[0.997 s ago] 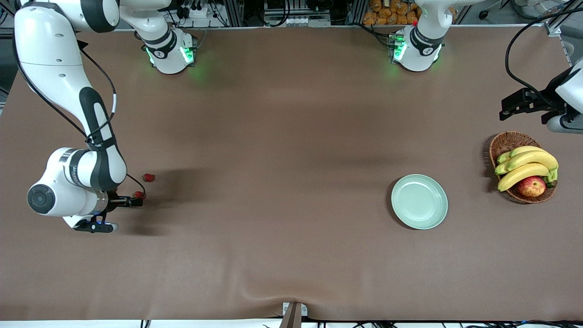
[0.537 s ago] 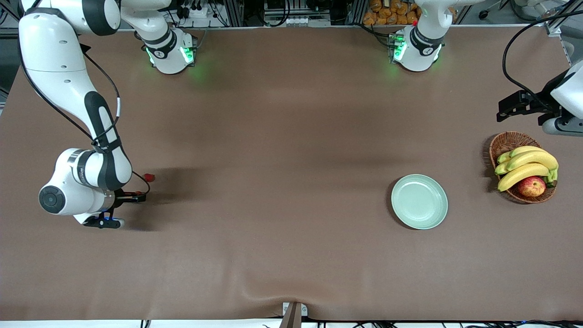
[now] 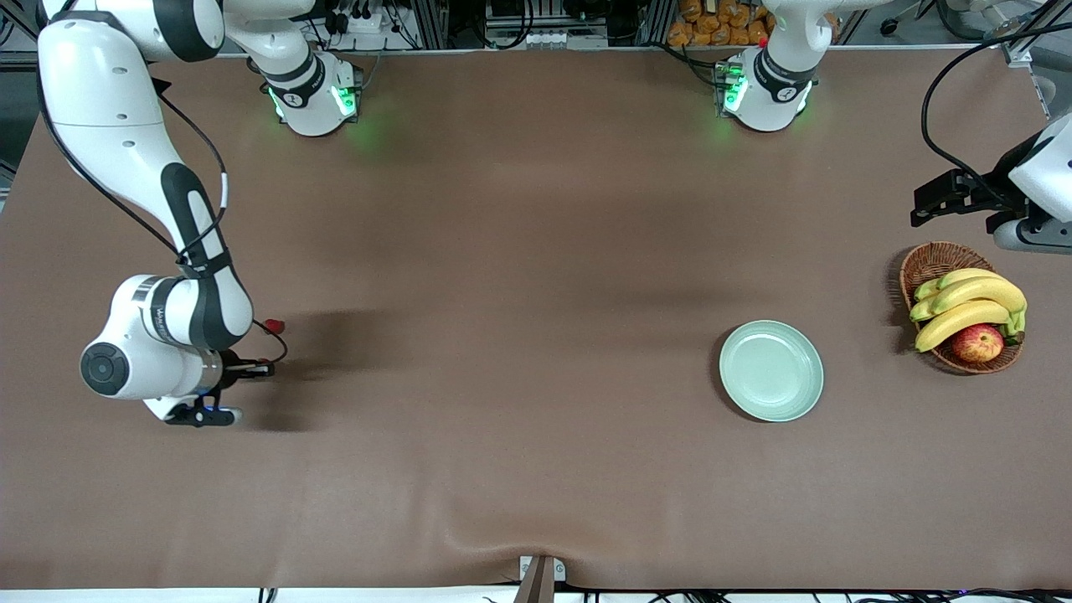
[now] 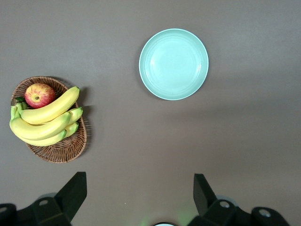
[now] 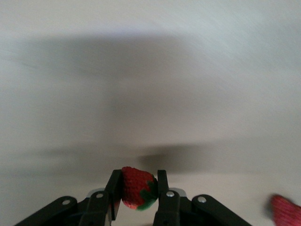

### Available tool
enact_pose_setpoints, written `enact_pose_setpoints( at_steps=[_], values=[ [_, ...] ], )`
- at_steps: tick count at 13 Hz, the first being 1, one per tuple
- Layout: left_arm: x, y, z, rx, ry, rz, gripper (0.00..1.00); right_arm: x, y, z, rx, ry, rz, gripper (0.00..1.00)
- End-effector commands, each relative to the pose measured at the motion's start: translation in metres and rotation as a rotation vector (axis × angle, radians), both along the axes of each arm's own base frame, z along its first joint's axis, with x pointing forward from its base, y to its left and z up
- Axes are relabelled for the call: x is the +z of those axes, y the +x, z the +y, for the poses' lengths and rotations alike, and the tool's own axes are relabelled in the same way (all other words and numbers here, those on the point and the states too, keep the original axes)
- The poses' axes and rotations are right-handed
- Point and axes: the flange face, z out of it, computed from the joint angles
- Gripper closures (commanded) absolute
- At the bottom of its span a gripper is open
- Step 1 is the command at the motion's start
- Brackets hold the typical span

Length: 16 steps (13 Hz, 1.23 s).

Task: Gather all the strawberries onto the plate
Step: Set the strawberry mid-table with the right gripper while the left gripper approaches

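Note:
My right gripper (image 5: 136, 190) is shut on one of the strawberries (image 5: 135, 187), red with a green top, pinched between both fingers. It is low over the right arm's end of the table (image 3: 261, 368). A second strawberry (image 3: 274, 326) lies on the cloth just beside it, farther from the front camera, and shows at the corner of the right wrist view (image 5: 284, 212). The pale mint-green plate (image 3: 770, 370) sits bare toward the left arm's end and also shows in the left wrist view (image 4: 173, 64). My left gripper (image 3: 946, 194) (image 4: 138, 195) hangs open, high over the table beside the basket.
A brown wicker basket (image 3: 930, 261) holding bananas (image 3: 967, 303) and a red-yellow apple (image 3: 976, 342) stands beside the plate at the left arm's end. The brown cloth (image 3: 519, 335) covers the whole table, with a small ripple at its front edge.
My right gripper has shut on the strawberry that lay between its fingers, and the arm has shifted a little toward the table's middle. The left gripper has sunk slightly.

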Motion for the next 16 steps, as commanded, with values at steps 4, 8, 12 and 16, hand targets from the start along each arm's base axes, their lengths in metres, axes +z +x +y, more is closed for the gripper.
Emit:
enact_pose_setpoints(
  at_steps=[4, 8, 12, 16],
  values=[
    [-0.039, 0.010, -0.011, -0.007, -0.014, -0.031, 0.00, 0.047, -0.013, 0.201, -0.166, 0.223, 0.044, 1.00],
    [-0.120, 0.011, -0.031, -0.039, -0.019, -0.048, 0.00, 0.057, -0.069, 0.377, -0.272, 0.234, 0.016, 1.00],
    [-0.184, 0.016, -0.051, -0.066, -0.033, 0.007, 0.00, 0.040, -0.124, 0.479, -0.257, 0.327, -0.056, 1.00],
    [-0.215, 0.013, -0.098, -0.019, -0.037, 0.059, 0.00, 0.007, -0.160, 0.547, -0.245, 0.407, -0.139, 1.00]
  ],
)
